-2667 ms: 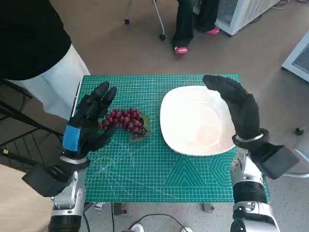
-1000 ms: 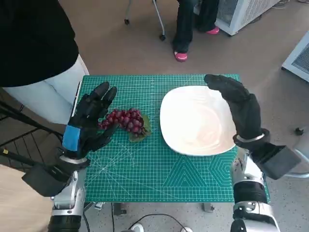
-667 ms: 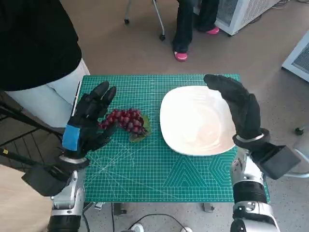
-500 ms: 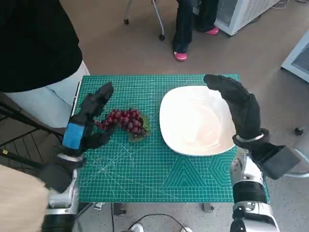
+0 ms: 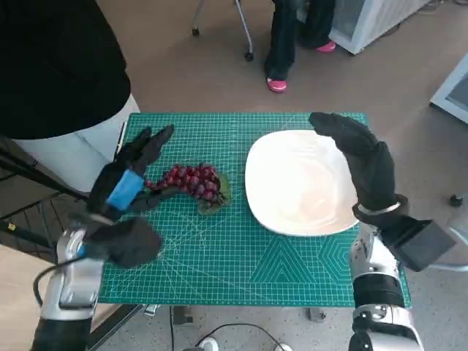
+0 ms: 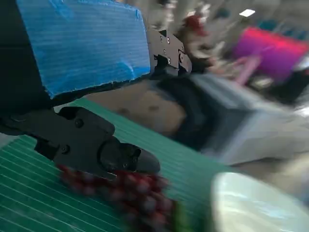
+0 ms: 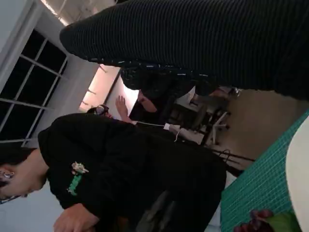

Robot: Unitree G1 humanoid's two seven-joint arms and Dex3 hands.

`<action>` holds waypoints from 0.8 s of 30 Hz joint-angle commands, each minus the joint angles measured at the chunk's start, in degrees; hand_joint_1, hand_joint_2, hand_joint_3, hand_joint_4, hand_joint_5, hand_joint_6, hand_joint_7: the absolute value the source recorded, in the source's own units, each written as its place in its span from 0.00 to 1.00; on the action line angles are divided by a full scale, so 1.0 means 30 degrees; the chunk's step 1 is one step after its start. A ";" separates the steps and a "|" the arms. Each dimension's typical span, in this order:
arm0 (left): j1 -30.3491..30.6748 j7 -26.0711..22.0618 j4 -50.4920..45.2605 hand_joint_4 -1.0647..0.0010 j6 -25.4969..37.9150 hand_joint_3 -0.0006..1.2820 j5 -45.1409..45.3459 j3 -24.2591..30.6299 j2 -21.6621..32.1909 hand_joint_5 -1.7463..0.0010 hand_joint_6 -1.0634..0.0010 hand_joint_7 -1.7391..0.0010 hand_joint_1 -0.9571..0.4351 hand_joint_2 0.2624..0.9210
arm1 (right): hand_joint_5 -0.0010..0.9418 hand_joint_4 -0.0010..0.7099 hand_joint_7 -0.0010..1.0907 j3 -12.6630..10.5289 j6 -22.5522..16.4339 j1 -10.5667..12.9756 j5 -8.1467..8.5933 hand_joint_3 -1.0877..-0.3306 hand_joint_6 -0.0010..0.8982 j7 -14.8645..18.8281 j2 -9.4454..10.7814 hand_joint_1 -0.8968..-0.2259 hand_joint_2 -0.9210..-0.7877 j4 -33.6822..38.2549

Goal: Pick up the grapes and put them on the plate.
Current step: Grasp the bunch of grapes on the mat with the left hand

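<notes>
A bunch of dark red grapes (image 5: 191, 181) with a green leaf lies on the green cutting mat, left of the white plate (image 5: 292, 183). My left hand (image 5: 130, 179) sits just left of the bunch with fingers spread toward the mat's far edge and the thumb by the bunch's near-left end; it holds nothing. The blurred left wrist view shows the grapes (image 6: 128, 195) under its black fingers (image 6: 101, 152), with the plate (image 6: 256, 205) beyond. My right hand (image 5: 362, 164) hovers flat over the plate's right rim, holding nothing. The right wrist view catches the grapes (image 7: 258, 221) at its corner.
The green mat (image 5: 219, 248) covers the small table. A person in a black top (image 5: 51, 58) stands close at the table's left; the right wrist view shows that person (image 7: 120, 164) too. Another person's legs and pink shoes (image 5: 276, 84) are beyond the far edge.
My left forearm has swung out to the left and the hand has turned, its fingers now pointing more to the right. Grapes, plate and right hand have stayed put.
</notes>
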 commanded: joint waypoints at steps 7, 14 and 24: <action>-0.2724 -0.1579 0.1545 0.96 0.4446 0.00 0.2668 -0.3247 -0.0113 1.00 0.79 1.00 0.37 0.82 | 0.00 0.47 0.00 0.0000 0.0056 0.0034 -0.0064 0.75 0.35 0.0089 -0.0121 0.61 0.00 0.0219; -0.4451 -0.1357 0.4210 0.96 0.5010 0.00 0.3350 -0.4754 -0.0223 1.00 0.80 1.00 0.37 0.82 | 0.00 0.47 0.00 -0.0030 0.0106 0.0038 -0.0061 0.75 0.35 0.0148 -0.0203 0.61 0.00 0.0321; -0.6792 -0.0991 0.8422 0.96 0.4674 0.00 0.3357 -0.6451 -0.0801 1.00 0.80 1.00 0.37 0.82 | 0.00 0.47 0.00 -0.0030 0.0091 0.0050 -0.0134 0.76 0.35 0.0125 -0.0315 0.61 0.00 0.0374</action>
